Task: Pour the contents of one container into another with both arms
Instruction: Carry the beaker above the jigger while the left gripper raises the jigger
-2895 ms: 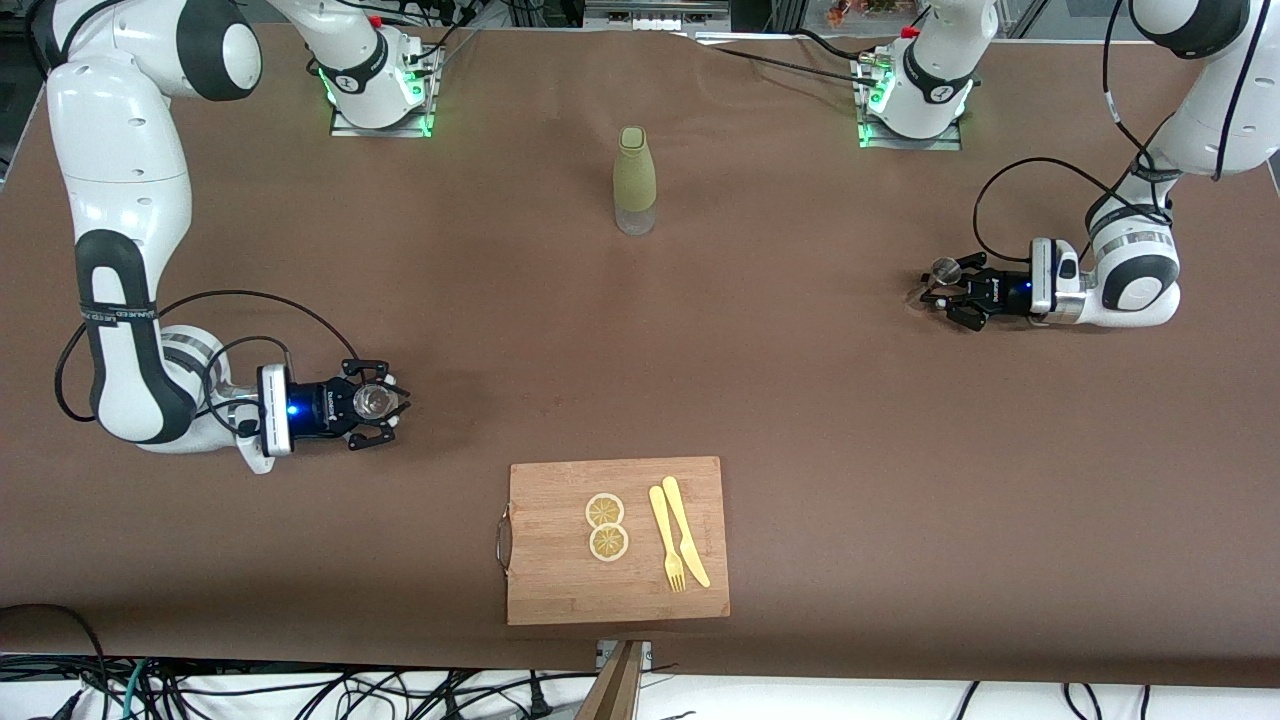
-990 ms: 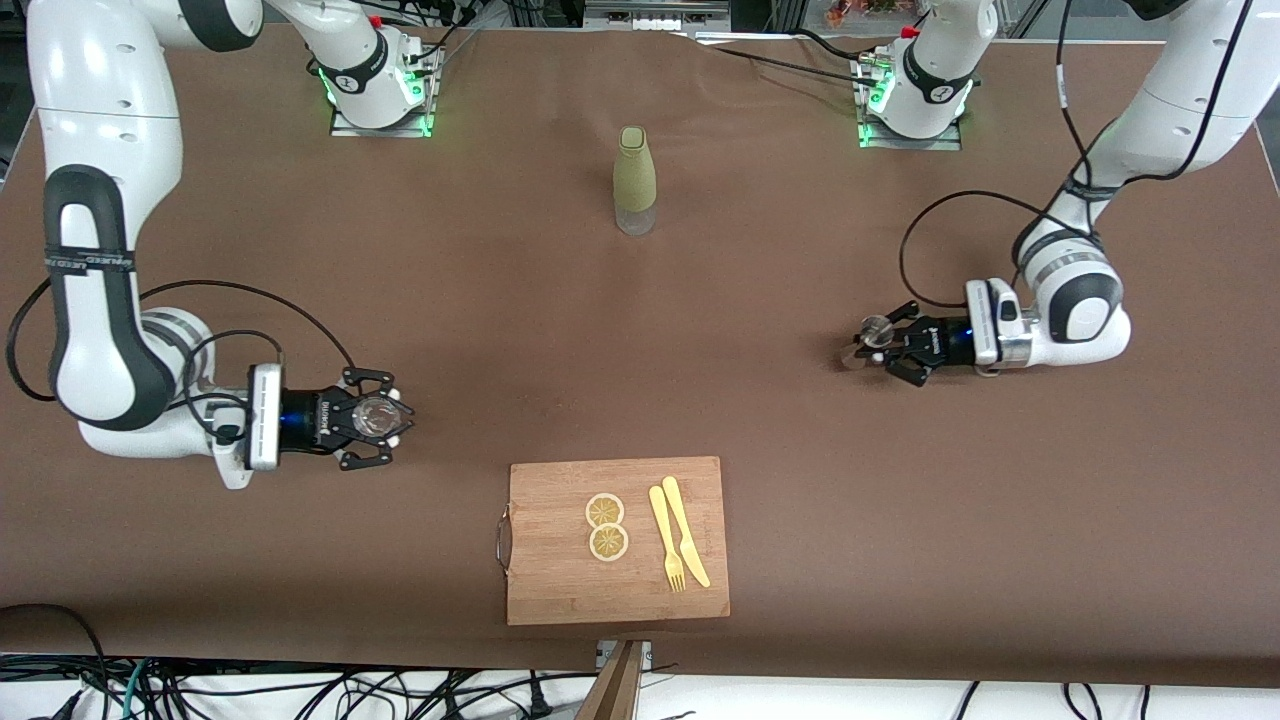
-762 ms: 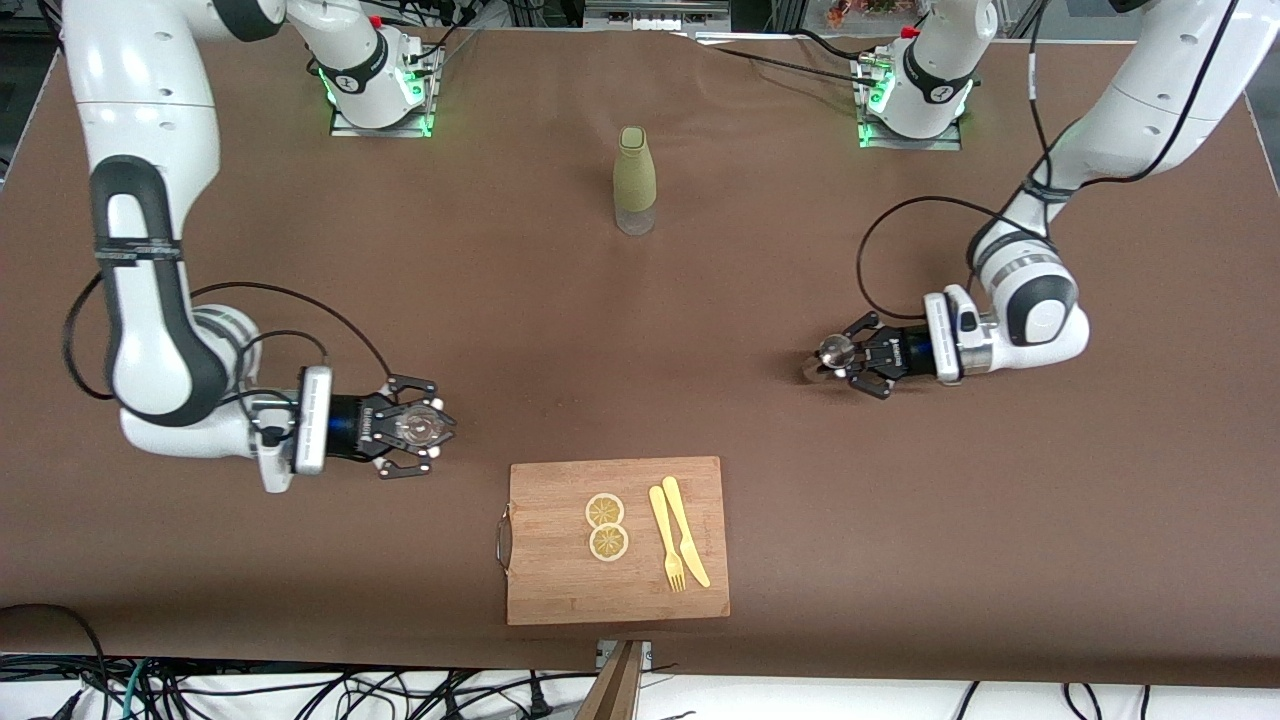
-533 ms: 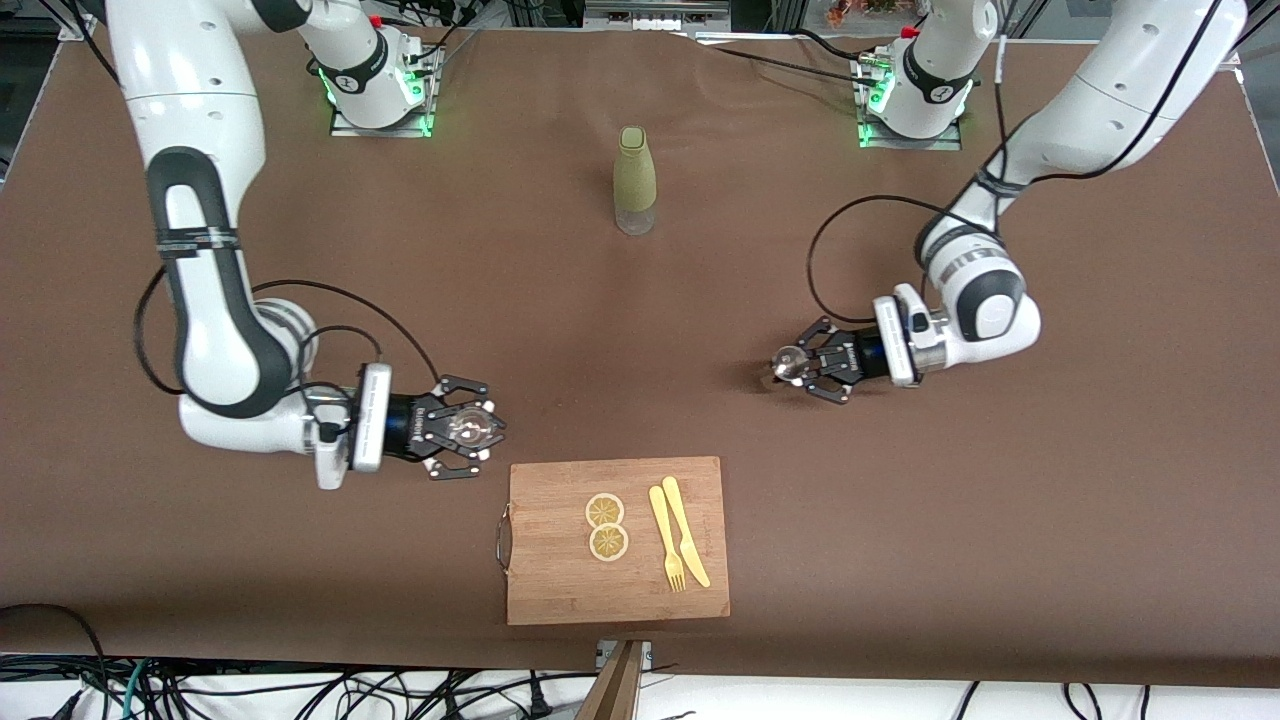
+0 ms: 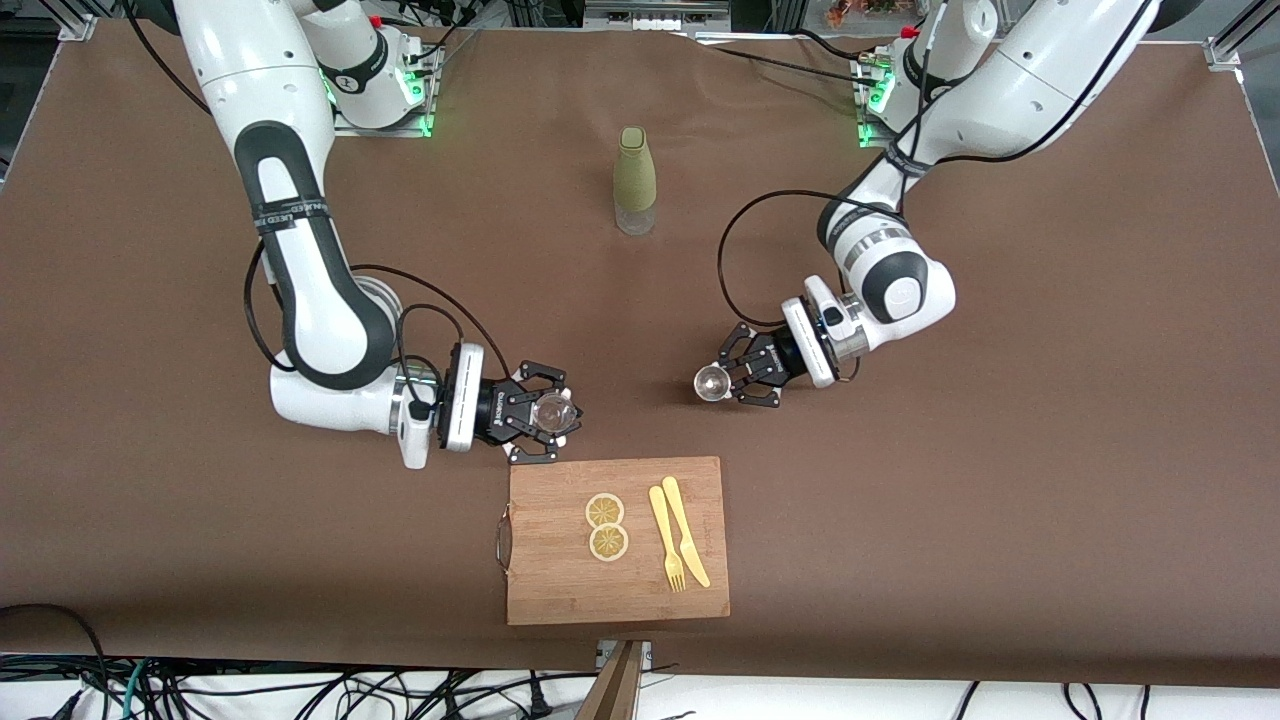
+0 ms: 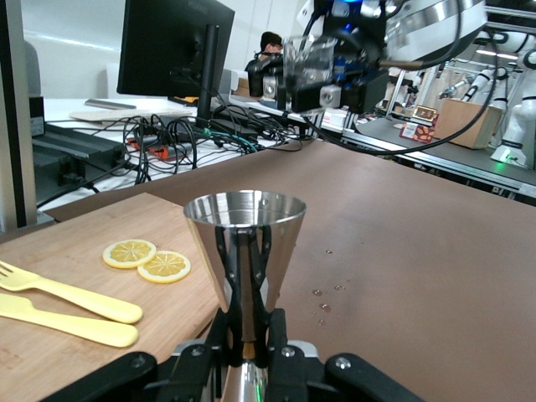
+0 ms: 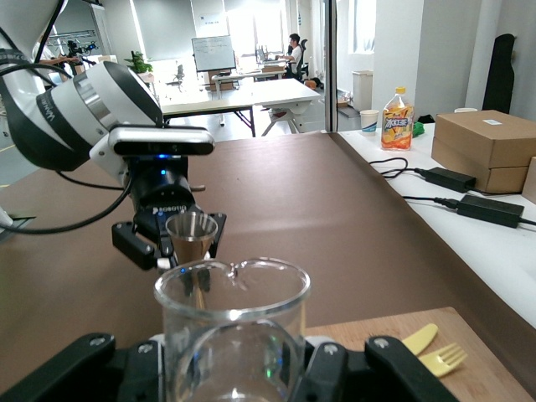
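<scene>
The left gripper has its jaws clenched on a steel measuring cup, a small conical vessel held upright, mouth up, over bare worktop just off the cutting board's corner toward the left arm's end. In the left wrist view the steel measuring cup is pinched at its lower body, which keeps the rim level; this is judged to prevent any contents from spilling in transit.

The right gripper has its jaws clenched on a clear glass beaker, also upright, over the worktop at the board's other upper corner, toward the right arm's end. In the right wrist view the clear glass beaker shows a pouring lip on its rim, and the left gripper with the cup faces it across the gap.

Both vessels are well apart with mouths up, so no pouring is under way. Which vessel receives cannot be told. A few droplets lie on the worktop near the cup.

On the cutting board lie two lemon slices, a yellow fork and a yellow knife. A green bottle stands near the arms' bases, midway between them; neither gripper is near it.

Judged risk: tilting before the rims are aligned would spill liquid onto the worktop.
</scene>
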### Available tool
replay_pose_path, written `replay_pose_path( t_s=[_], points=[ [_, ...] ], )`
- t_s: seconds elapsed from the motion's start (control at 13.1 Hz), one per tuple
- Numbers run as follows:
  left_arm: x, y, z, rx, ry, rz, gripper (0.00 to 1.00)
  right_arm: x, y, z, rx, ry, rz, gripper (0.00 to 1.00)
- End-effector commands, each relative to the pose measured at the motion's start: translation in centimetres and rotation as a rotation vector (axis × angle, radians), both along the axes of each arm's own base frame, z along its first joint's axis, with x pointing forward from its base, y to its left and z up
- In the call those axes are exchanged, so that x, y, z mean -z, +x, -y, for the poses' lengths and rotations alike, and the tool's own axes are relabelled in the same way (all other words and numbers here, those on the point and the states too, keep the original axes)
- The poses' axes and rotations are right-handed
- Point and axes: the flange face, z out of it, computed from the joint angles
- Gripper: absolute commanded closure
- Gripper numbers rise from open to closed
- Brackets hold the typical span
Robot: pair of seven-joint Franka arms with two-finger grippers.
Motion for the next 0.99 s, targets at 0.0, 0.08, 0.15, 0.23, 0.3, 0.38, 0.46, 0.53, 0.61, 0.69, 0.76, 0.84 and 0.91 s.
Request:
replay_pose_path(
  t_s=[0.0,0.08,0.15,0.23,0.3,0.38,0.46,0.53,0.61,0.69,0.76,0.84,0.91],
  points=[
    [-0.1,0.3,2.5,-0.039,-0.013,-0.004,1.00,-1.5,-1.3,-2.2,0.008,-0.019,-0.007,0.88],
    [0.0,0.3,3.0,-0.044,-0.008,-0.008,1.00,-1.7,-1.8,-3.3,0.002,-0.030,-0.001,0.88],
    [0.2,0.0,3.6,-0.040,0.005,-0.003,1.00,-1.6,-2.1,-4.1,-0.001,-0.050,0.010,0.88],
    [0.3,-0.3,4.1,-0.029,0.032,0.025,1.00,-1.6,-2.5,-4.9,-0.005,-0.076,0.027,0.88],
    [0.4,-0.4,4.0,-0.042,0.054,0.055,1.00,-1.8,-2.6,-5.3,0.000,-0.088,0.037,0.88],
    [0.6,-0.5,3.9,-0.065,0.064,0.071,1.00,-1.9,-2.8,-5.7,-0.001,-0.096,0.042,0.88],
    [0.8,-0.7,4.1,-0.071,0.079,0.085,1.00,-1.8,-3.0,-6.0,-0.008,-0.118,0.054,0.88],
    [0.9,-0.8,4.0,-0.070,0.099,0.099,1.00,-2.2,-3.0,-6.0,-0.012,-0.149,0.077,0.88],
    [0.9,-0.9,3.9,-0.071,0.117,0.108,1.00,-2.6,-3.3,-6.7,-0.013,-0.179,0.081,0.88],
    [0.8,-1.4,4.5,-0.071,0.132,0.119,1.00,-3.0,-3.4,-6.8,-0.012,-0.208,0.086,0.88],
    [0.7,-1.9,4.8,-0.098,0.154,0.118,1.00,-3.2,-3.8,-7.6,-0.015,-0.230,0.081,0.88],
    [0.7,-2.7,5.7,-0.122,0.156,0.119,1.00,-3.2,-3.9,-7.9,-0.009,-0.251,0.084,0.88],
    [1.2,-3.7,6.9,-0.142,0.150,0.101,1.00,-3.2,-4.3,-8.7,-0.006,-0.262,0.089,0.88]
  ],
)
